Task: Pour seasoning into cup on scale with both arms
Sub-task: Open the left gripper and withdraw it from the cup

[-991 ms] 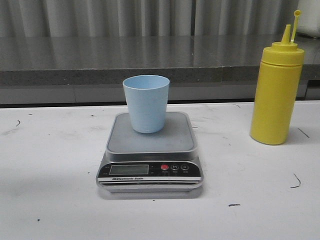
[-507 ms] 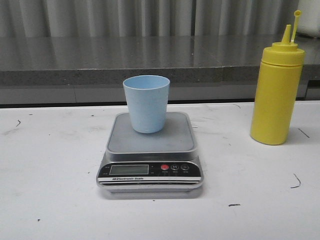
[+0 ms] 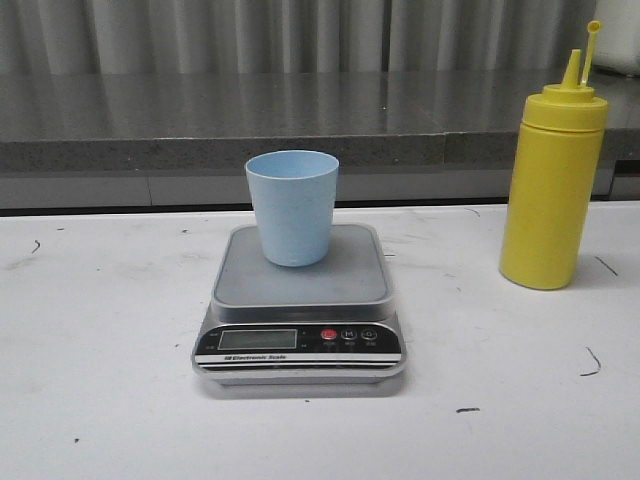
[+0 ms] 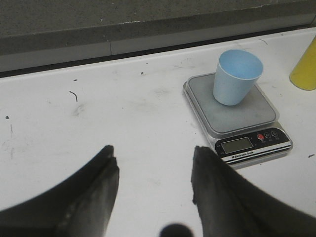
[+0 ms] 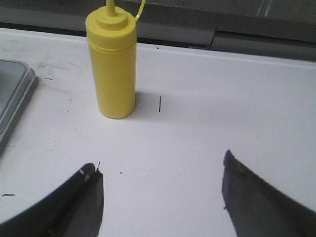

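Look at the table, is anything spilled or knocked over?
Nothing stands out. The blue cup stands upright on the scale, the yellow bottle stands upright beside it on the table, with its little cap off the nozzle, and no spill shows.

A white table (image 3: 100, 400) fronts a grey speckled ledge (image 3: 150, 120) and corrugated wall (image 3: 200, 35).
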Robot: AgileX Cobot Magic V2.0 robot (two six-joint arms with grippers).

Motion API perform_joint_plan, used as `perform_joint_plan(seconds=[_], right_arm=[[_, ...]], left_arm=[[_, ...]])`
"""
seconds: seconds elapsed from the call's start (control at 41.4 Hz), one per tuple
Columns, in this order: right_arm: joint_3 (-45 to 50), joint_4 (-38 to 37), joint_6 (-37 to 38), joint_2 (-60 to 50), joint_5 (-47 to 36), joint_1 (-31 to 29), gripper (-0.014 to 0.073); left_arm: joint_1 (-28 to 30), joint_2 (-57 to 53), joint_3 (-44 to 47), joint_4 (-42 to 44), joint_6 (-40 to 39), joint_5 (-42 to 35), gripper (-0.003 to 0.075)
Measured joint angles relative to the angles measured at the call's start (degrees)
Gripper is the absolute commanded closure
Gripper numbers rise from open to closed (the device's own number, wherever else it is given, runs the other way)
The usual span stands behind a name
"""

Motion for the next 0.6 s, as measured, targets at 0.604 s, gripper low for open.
perform_joint_plan(seconds=[0.604], right_arm=[[0.00, 0.00, 0.00, 0.00, -0.85, 1.84, -0.0013]], left_arm=[[0.00, 0.00, 0.00, 0.00, 0.00, 0.00, 0.0374]])
